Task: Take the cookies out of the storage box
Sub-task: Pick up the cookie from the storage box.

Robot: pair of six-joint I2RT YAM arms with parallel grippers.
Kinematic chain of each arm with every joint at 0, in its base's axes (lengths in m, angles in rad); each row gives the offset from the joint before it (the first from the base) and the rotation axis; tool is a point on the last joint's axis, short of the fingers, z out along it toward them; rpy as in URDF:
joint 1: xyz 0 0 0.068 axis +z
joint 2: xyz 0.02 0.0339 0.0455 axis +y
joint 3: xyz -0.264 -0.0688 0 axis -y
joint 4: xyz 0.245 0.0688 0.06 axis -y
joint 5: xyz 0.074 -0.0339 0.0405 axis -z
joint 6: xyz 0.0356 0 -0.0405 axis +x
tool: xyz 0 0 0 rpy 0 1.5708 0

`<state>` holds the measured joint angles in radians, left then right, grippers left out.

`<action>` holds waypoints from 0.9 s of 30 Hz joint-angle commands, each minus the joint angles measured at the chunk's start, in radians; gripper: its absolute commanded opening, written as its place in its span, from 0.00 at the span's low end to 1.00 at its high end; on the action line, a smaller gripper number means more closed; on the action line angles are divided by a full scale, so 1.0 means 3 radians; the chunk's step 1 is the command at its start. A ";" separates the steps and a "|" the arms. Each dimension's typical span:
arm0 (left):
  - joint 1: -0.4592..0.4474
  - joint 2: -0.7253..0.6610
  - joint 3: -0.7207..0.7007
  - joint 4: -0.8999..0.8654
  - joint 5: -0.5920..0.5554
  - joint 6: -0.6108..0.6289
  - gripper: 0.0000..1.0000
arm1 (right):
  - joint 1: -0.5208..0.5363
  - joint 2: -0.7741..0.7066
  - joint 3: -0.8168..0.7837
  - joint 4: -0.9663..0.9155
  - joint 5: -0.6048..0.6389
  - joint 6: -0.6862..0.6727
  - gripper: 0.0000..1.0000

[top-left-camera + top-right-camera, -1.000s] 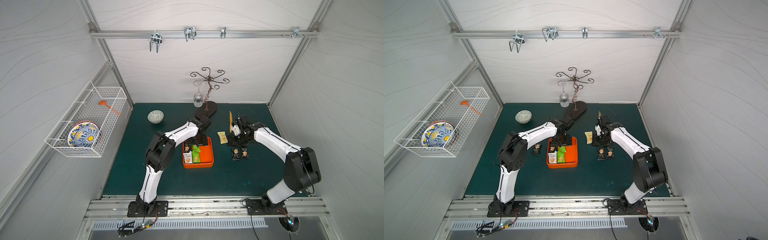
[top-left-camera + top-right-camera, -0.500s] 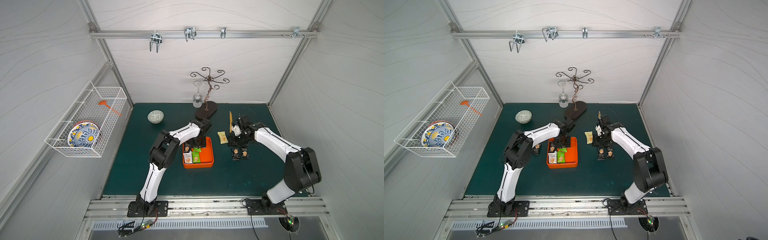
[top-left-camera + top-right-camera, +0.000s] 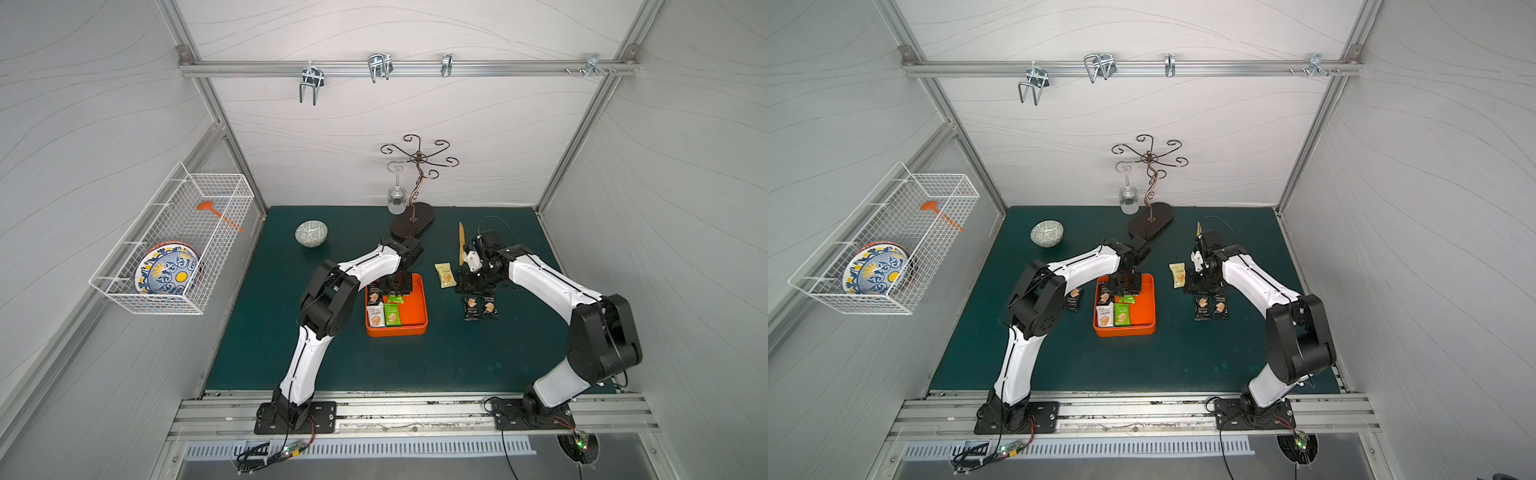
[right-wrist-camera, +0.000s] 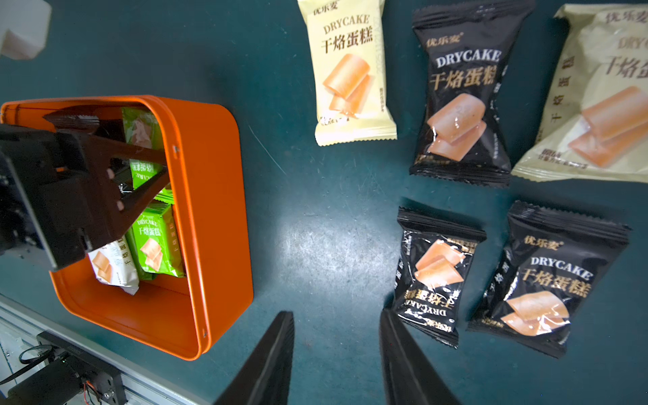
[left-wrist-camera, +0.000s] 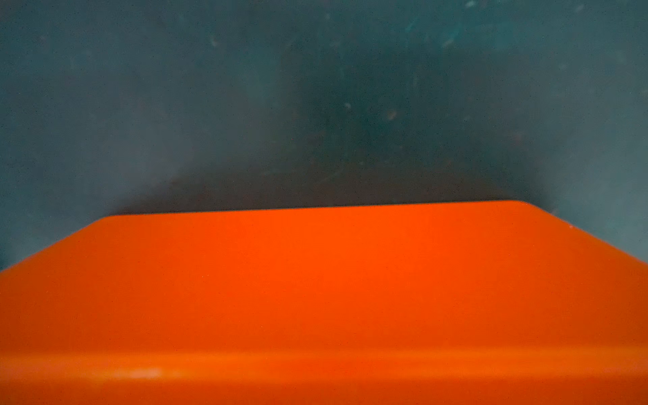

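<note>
cookies (image 3: 392,314): at least four lie in the orange storage box (image 3: 417,309), mid-bench (image 3: 457,365). five more packets (image 4: 459,101) lie on the bench to its right, and a black one (image 3: 1074,298) to its left. left gripper (image 4: 168,165) is down in the box's far end, jaws astride a green packet (image 4: 143,168); grip cannot be confirmed. right gripper (image 4: 336,315) hangs low among the right-hand packets, jaws apart and empty.

Right fingers (image 4: 271,357) parted over bare tabletop (image 4: 333,228), nothing between. Just beside one finger, two black packets (image 4: 436,273); farther ahead, a pale yellow packet (image 4: 350,77), a third black packet (image 4: 459,98), a beige packet (image 4: 603,105). Off the other finger's side, an orange box (image 4: 212,210), left fingers (image 4: 136,150) inside astride a green packet (image 4: 145,170), white packet (image 4: 112,266) nearby.
</note>
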<state>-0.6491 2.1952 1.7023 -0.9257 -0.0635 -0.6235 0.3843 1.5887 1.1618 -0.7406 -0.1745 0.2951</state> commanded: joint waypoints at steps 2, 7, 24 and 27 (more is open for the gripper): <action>-0.0010 0.0087 0.0139 -0.0008 -0.0018 0.0033 0.55 | -0.0023 0.0030 0.0003 -0.0031 -0.0046 -0.0042 0.45; -0.0010 0.0079 0.0160 -0.0028 -0.0029 0.0054 0.51 | -0.0023 0.0050 0.0008 -0.0028 -0.0057 -0.0043 0.45; -0.0015 -0.0100 0.0138 -0.0109 -0.0016 0.0048 0.45 | -0.0023 0.0047 0.0009 -0.0033 -0.0063 -0.0043 0.45; -0.0015 -0.0242 0.0095 -0.0130 -0.0023 0.0063 0.45 | -0.0023 0.0053 0.0013 -0.0032 -0.0067 -0.0040 0.44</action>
<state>-0.6491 2.1880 1.7088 -0.9390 -0.0662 -0.6121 0.3836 1.5925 1.1618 -0.7403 -0.1802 0.2947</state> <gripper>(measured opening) 0.456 0.445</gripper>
